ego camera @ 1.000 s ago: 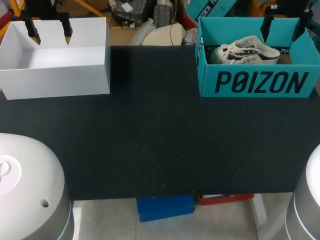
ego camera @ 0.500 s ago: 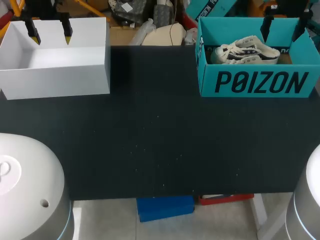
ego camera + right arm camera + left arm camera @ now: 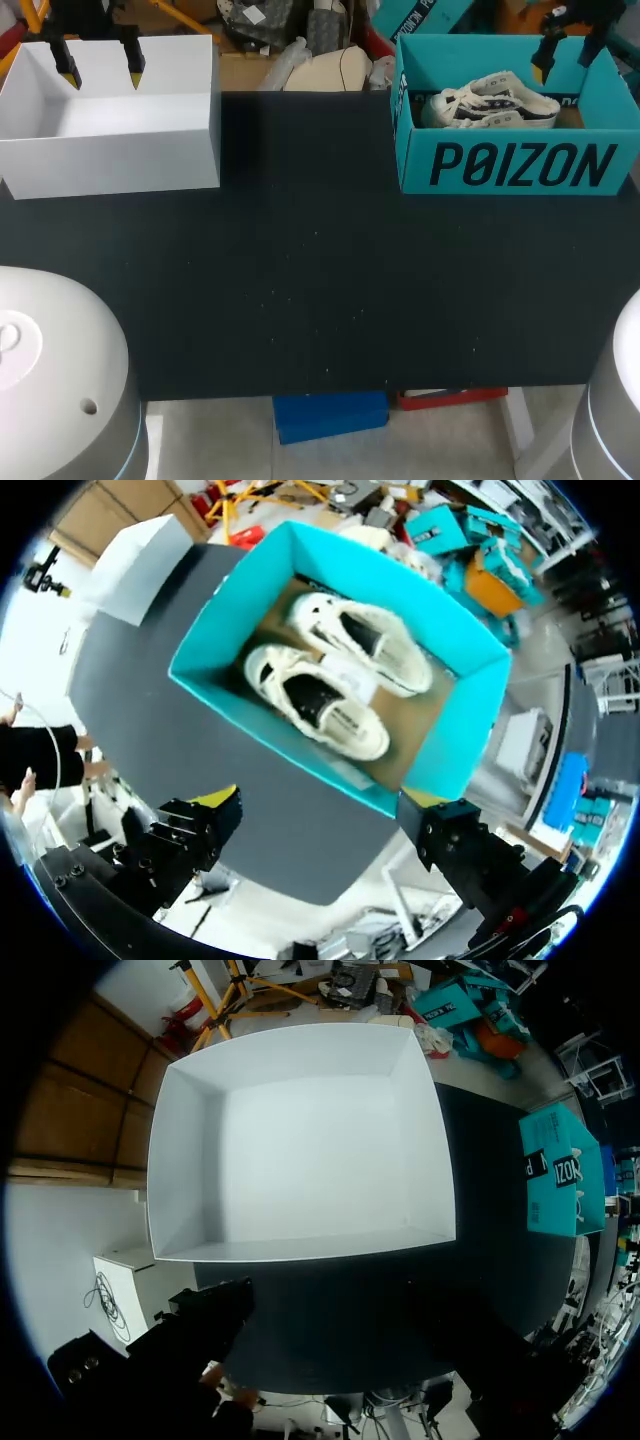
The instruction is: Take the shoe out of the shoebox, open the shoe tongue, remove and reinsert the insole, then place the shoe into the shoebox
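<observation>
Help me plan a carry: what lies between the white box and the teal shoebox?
Nothing; the head view shows bare black table between white box and shoebox.

A white box (image 3: 110,150) is sitting open-topped on the black table (image 3: 320,290), at the table's far left corner. Its long side is lying along the table's far edge, its near wall facing the table's middle.
</observation>
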Robot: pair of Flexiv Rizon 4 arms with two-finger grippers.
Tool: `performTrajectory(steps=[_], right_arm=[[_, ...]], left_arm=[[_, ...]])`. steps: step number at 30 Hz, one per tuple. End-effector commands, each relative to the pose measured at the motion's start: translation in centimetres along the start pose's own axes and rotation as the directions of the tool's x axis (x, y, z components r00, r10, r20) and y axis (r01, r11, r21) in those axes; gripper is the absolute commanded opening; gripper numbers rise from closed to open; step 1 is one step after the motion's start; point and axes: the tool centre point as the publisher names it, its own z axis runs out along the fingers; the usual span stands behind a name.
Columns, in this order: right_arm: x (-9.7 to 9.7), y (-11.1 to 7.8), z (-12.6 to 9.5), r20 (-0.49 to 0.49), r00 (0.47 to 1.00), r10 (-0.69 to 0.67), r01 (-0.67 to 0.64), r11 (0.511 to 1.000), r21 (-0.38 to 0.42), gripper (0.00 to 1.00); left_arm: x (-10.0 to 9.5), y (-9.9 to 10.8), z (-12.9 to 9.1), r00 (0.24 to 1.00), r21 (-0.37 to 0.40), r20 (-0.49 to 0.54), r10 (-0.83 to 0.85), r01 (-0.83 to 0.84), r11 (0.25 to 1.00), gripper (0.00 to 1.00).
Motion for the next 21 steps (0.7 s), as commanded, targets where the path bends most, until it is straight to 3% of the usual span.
performTrajectory(steps=[1, 15, 18, 21], right_arm=[[-0.1, -0.2, 0.0, -0.009, 0.915, -0.403, 0.403, 0.915, -0.008, 1.0], [-0.1, -0.2, 0.0, -0.009, 0.915, -0.403, 0.403, 0.915, -0.008, 1.0], [-0.7, 1.3, 0.2, 0.032, 0.816, -0.577, 0.576, 0.816, 0.036, 1.0], [-1.1, 2.6, 0.8, 0.047, 0.745, -0.666, 0.663, 0.746, 0.058, 1.0]], left_arm=[[0.1, 0.1, -0.1, 1.0, -0.001, 0.003, -0.002, 0.002, 1.0, 1.0], [0.1, 0.1, -0.1, 1.0, -0.001, 0.003, -0.002, 0.002, 1.0, 1.0], [0.1, 0.1, -0.1, 1.0, -0.001, 0.003, -0.002, 0.002, 1.0, 1.0], [0.1, 0.1, -0.1, 1.0, -0.001, 0.003, -0.002, 0.002, 1.0, 1.0]])
